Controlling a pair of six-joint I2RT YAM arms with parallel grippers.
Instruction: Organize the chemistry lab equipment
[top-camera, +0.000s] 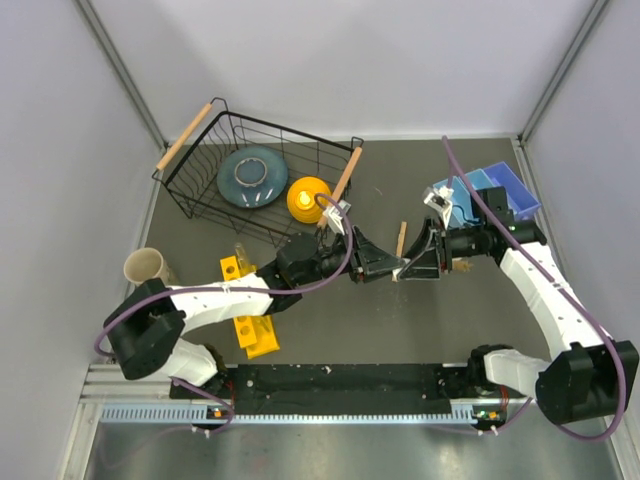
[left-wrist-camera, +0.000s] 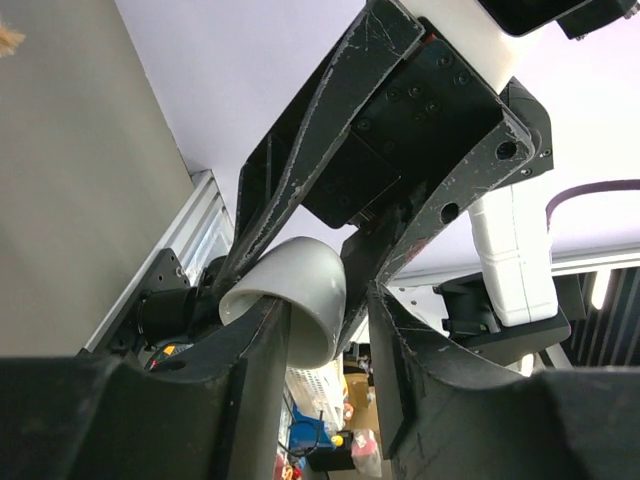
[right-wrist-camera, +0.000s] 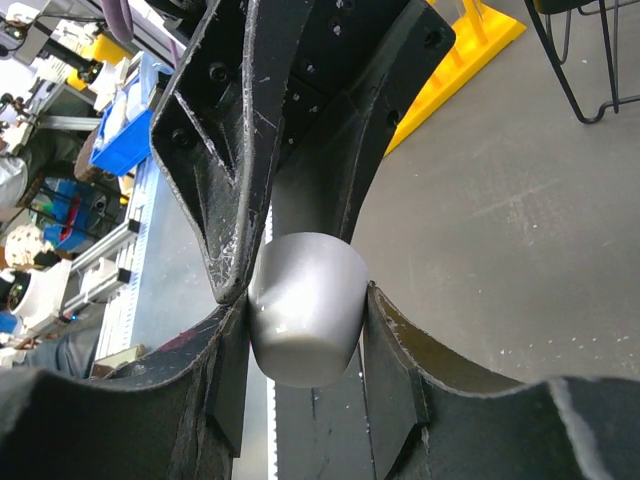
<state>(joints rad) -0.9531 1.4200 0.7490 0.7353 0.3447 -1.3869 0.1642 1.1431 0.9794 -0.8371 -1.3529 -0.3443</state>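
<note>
Grey table (top-camera: 330, 340) carries 2 arms meeting nose to nose at centre: the left arm (top-camera: 215, 300) stretches low to the right, the right arm (top-camera: 535, 285) bends back leftward. Between them, the right gripper (top-camera: 410, 266) pinches a small white cup (right-wrist-camera: 305, 305). The left gripper (top-camera: 388, 268) flanks it too, its grip unclear. Just behind lies a stick (top-camera: 401, 238).

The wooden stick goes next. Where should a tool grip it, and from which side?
Grip the stick mid-length across its narrow width, straight down from above. It lies flat on the table, pointing near to far, so only its thin side edges can be pinched. The right tool, shut on the cup, crowds its near end; favour the far half.
</note>
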